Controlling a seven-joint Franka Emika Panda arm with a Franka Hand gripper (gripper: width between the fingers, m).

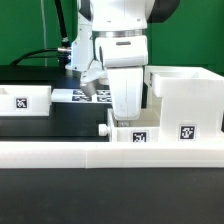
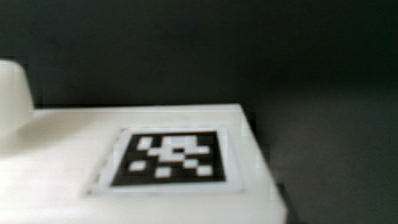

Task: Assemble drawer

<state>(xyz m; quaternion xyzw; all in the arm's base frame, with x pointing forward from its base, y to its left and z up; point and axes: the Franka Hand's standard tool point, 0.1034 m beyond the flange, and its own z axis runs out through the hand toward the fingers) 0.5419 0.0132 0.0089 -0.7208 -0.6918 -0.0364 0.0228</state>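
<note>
The drawer's large white housing (image 1: 185, 95) stands at the exterior view's right, with a tag on its front. A small white tray (image 1: 135, 135) with a tag and a side knob (image 1: 107, 130) sits just beside it toward the exterior view's left. A second tray (image 1: 25, 100) lies at the far left. My gripper (image 1: 128, 112) hangs straight down onto the middle tray, and its fingertips are hidden at the tray's rim. The wrist view shows a white tagged part (image 2: 173, 157) very close, blurred, on the dark table, and no fingers show there.
A long low white rail (image 1: 100, 158) runs across the front of the table. The marker board (image 1: 88, 97) lies flat behind the arm. Black cables hang at the back left. A green backdrop closes the rear.
</note>
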